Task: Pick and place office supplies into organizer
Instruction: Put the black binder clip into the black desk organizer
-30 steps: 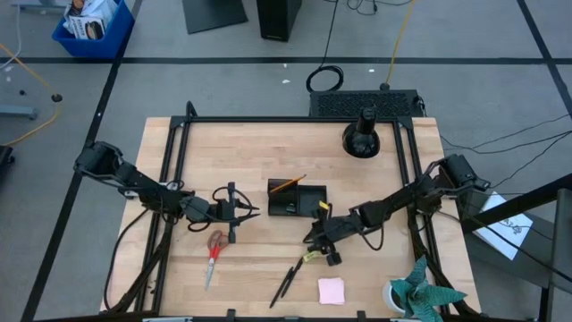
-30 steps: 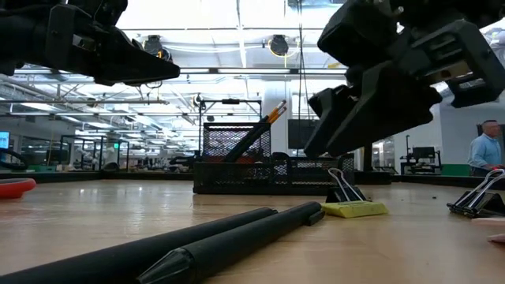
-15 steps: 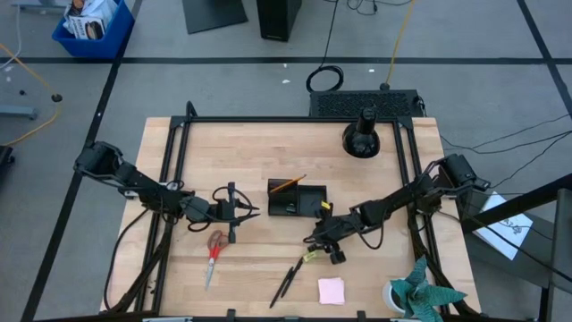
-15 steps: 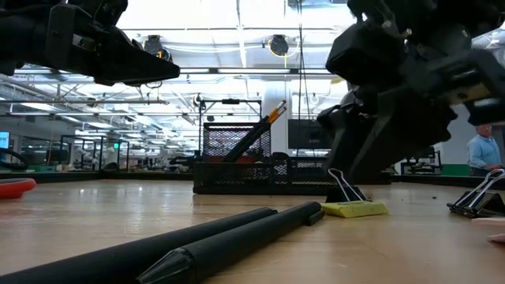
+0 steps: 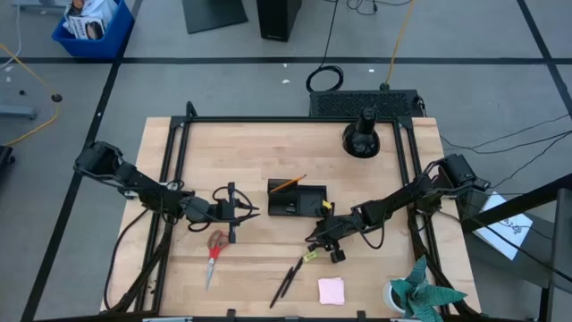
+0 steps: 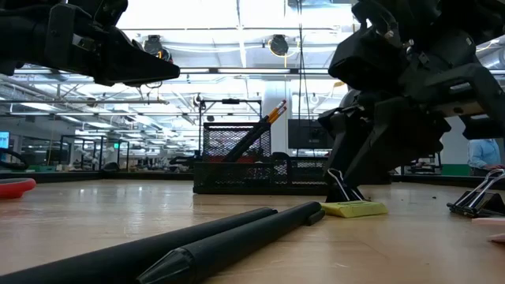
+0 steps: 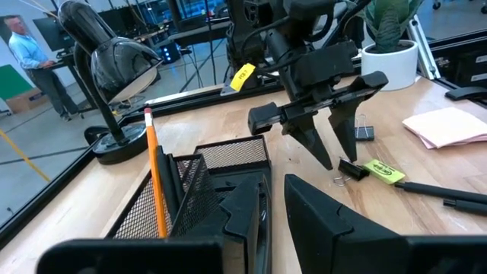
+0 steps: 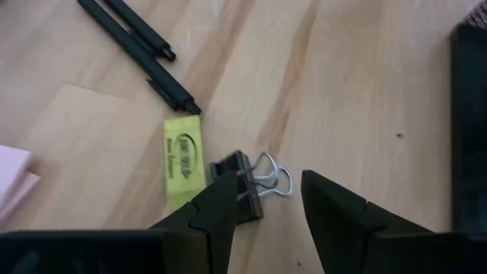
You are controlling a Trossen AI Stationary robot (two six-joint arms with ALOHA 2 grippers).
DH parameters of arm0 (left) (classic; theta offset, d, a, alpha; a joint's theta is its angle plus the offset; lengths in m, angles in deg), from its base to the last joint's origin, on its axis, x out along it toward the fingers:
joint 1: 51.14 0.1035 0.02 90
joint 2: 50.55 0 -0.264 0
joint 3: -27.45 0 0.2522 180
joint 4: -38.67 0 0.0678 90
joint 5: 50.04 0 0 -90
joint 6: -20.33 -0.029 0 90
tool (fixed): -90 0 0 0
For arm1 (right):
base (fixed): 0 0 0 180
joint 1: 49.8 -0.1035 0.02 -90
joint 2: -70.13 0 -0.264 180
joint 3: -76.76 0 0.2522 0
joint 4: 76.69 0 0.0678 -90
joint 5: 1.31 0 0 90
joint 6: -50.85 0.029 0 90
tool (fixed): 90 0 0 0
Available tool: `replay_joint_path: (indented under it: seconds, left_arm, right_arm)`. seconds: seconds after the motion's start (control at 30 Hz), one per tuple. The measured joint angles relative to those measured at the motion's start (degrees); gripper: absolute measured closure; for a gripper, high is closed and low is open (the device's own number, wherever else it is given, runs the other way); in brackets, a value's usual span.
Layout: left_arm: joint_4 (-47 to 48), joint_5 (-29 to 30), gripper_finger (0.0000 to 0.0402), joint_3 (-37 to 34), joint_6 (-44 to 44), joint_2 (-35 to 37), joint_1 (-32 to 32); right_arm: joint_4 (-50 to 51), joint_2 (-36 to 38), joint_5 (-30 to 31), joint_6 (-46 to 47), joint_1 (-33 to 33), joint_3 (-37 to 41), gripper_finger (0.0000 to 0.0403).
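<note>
My right gripper (image 8: 266, 205) is open and slants down over a small black binder clip (image 8: 245, 190) that lies on the table beside the yellow item (image 8: 184, 164). Its fingers stand on either side of the clip's wire handles (image 8: 275, 181). Two black pens (image 5: 290, 279), a pink sticky-note pad (image 5: 332, 290) and red-handled scissors (image 5: 214, 253) lie near the front edge. The black organizer (image 5: 298, 199) at mid-table has an orange pencil (image 7: 156, 175) leaning in it. My left gripper (image 5: 252, 211) hovers left of the organizer, a narrow gap between its fingers and nothing in it. My right gripper comes at the binder clip from above, slanting in from the table's right. One finger (image 8: 217, 209) covers part of the clip's black body (image 8: 236, 171). Whether it touches the clip, I cannot tell. The clip lies flat on the table.
A second binder clip (image 6: 477, 201) lies on the table to the right. A black domed lamp (image 5: 362, 136) stands at the far right. A teal paper plant in a white cup (image 5: 420, 291) stands at the near right corner.
My right gripper has sunk toward the binder clip, so its fingertips now reach down around it. The clip, the yellow item and the pens lie where they were.
</note>
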Motion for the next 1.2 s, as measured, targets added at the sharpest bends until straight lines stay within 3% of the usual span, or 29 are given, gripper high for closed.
replay_joint_path:
  seconds: [0.57, 0.7, 0.93, 1.2]
  left_arm:
    - [0.1, 0.0, 0.033, 0.0, 0.0, 0.0, 0.0]
    - [0.2, 0.0, 0.033, 0.0, 0.0, 0.0, 0.0]
    - [0.4, 0.0, 0.033, 0.0, 0.1, 0.0, 0.0]
    - [0.4, 0.0, 0.033, 0.0, 0.0, 0.0, 0.0]
  right_arm:
    - [-2.8, -3.4, -0.8, 1.9, 0.0, -0.2, 0.0269]
    - [-3.2, -4.2, -2.3, 1.3, 0.0, -0.1, 0.03]
    - [-4.6, -4.1, -2.3, -0.7, 0.0, -0.1, 0.0388]
    - [-5.6, -2.4, -0.4, -2.3, -0.3, 0.0, 0.0394]
